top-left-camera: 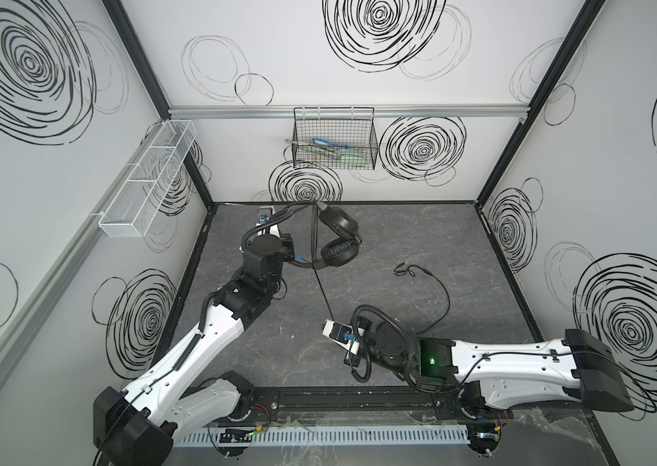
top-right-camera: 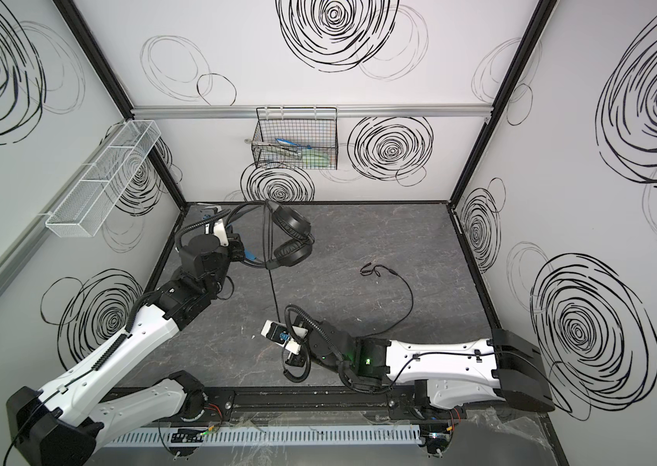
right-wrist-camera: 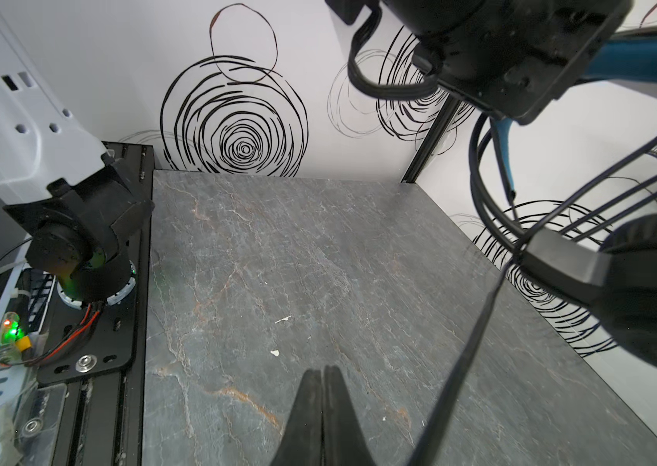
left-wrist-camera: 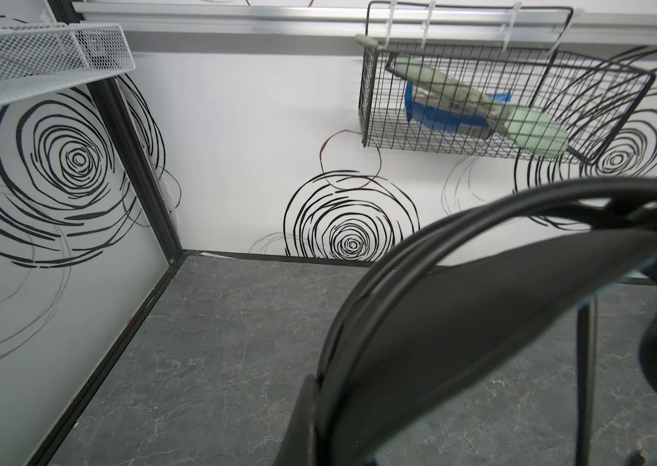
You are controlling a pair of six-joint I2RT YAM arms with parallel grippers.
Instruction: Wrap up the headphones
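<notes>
The black headphones (top-left-camera: 338,252) (top-right-camera: 292,252) hang above the table at the back left. My left gripper (top-left-camera: 293,258) (left-wrist-camera: 318,403) is shut on their headband (left-wrist-camera: 480,302), next to the blue strap. Several turns of the thin cable (top-left-camera: 313,234) cross the headband. One strand (top-left-camera: 324,294) runs down toward my right gripper (top-left-camera: 328,327) (right-wrist-camera: 323,369), high over the front middle. Its fingers are shut together with nothing between the tips. The strand (right-wrist-camera: 463,355) passes beside them. The loose end with the plug (top-left-camera: 403,270) lies on the table at the right.
A black wire basket (top-left-camera: 334,145) holding tools hangs on the back wall above the headphones. A white mesh tray (top-left-camera: 149,177) is fixed to the left wall. The left arm's base (right-wrist-camera: 76,242) and the front rail (top-left-camera: 343,397) border the table's near edge.
</notes>
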